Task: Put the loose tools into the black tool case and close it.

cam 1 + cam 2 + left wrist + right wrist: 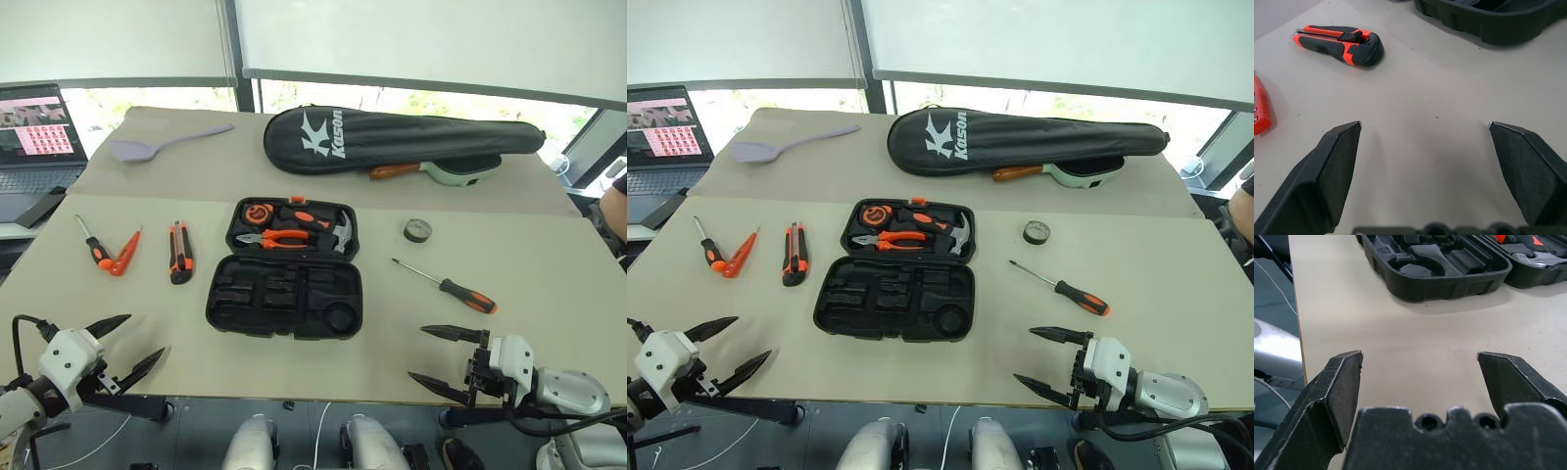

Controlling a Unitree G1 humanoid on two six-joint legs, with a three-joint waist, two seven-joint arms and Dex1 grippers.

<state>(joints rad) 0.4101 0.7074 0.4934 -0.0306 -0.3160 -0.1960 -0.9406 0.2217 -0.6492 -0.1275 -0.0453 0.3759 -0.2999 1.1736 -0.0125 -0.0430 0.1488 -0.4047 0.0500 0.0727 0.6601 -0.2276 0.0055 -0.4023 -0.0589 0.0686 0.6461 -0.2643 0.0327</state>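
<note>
The table [549,255] is the biggest thing before me, and across its far side, at twelve o'clock, lies the long racket bag [392,137]. In the middle sits the black tool case [286,294], open flat: the far half holds pliers and a hammer, the near half shows bare recesses.

The loose tools lie scattered around it. At nine o'clock of the case rests the utility knife [179,253], and farther out that way the short screwdriver [93,245] touches the orange tester pen [124,253]. At three o'clock lies the long screwdriver [453,287], and the tape roll [417,230] sits at two o'clock.

My left pincer [135,347] and right pincer [438,358] both hang at the near edge, fingers spread wide, holding nothing. I judge nothing is packed yet; this is the start of gathering. My next move calls for reaching to the nearest tool on each side, knife for the left, long screwdriver for the right.

My left wrist view shows the knife's slider close up, and a sliver of the pen; the right wrist view shows the empty recesses of the case in detail.
</note>
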